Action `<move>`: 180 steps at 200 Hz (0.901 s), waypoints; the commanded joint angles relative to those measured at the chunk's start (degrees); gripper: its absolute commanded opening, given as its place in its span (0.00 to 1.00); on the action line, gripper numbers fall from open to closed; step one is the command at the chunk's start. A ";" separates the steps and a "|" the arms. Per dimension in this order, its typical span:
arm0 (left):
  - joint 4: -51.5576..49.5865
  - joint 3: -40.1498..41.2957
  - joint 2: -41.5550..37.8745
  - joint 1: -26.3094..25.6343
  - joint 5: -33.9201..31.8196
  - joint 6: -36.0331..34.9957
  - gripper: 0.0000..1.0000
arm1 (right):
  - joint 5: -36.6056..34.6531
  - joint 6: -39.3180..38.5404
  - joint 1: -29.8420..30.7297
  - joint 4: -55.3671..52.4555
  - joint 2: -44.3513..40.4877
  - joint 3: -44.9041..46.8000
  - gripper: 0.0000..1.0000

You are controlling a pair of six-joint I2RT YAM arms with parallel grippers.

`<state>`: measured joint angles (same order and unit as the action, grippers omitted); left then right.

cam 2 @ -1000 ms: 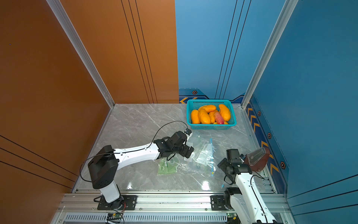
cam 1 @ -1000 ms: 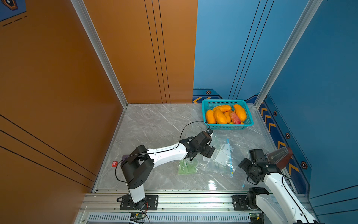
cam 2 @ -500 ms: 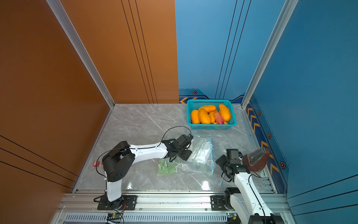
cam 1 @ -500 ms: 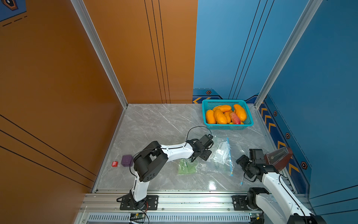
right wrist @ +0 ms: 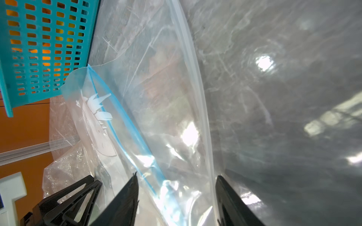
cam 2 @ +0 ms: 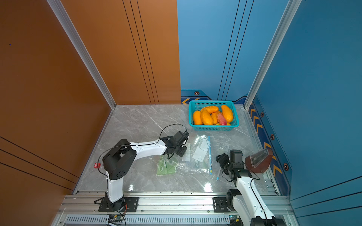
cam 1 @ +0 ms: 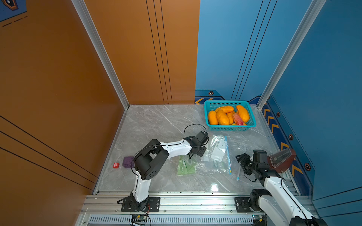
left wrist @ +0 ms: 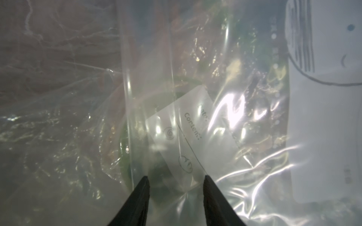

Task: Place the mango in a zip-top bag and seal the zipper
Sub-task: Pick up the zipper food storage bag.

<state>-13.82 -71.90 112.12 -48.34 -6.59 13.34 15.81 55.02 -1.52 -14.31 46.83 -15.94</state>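
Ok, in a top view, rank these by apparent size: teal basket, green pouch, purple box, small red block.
Largest to smallest:
1. teal basket
2. green pouch
3. purple box
4. red block
No ties.

Glossy clear plastic bag (cam 1: 216, 141), plastic mesh basket (cam 1: 229, 128), polished marble-look tbl (cam 1: 156, 121).

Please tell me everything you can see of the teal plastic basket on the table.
The teal plastic basket is rectangular, with slotted walls and a solid rim. It stands upright on the grey marble table, in the far corner by the blue wall. It holds several orange-yellow mangoes and one reddish fruit. A clear zip-top bag lies before it; contact cannot be told. No jaws touch it.
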 commanded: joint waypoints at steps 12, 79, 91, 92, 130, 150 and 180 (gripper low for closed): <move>-1.49 0.25 0.69 0.13 0.04 0.71 0.46 | 1.68 -1.22 -0.41 2.65 -0.80 -0.34 0.52; -1.49 -0.44 0.91 -0.08 0.79 1.31 0.45 | -4.13 -4.25 -0.42 -2.69 2.83 -1.18 0.45; -1.48 -0.45 0.79 -0.17 0.78 1.42 0.46 | -4.97 -5.18 -0.42 -3.44 3.50 -1.41 0.44; -1.48 -0.49 0.77 -0.13 0.83 1.42 0.46 | -5.03 -5.23 -0.42 -3.40 3.56 -1.43 0.44; -1.48 -0.79 -0.04 -0.15 0.53 1.86 0.49 | -6.47 -7.98 -0.41 -2.73 6.64 -1.93 0.27; -1.44 -0.88 -1.29 -0.18 0.14 2.40 0.50 | -6.20 -9.68 -0.41 -3.22 7.83 -3.20 0.10; -1.36 -1.27 -4.52 -0.25 -1.07 3.27 0.52 | -5.87 -12.88 -0.24 -7.51 6.58 -6.26 0.00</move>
<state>-13.93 -71.92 111.68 -48.34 -6.57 15.18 10.79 46.11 -1.56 -17.41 54.57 -18.72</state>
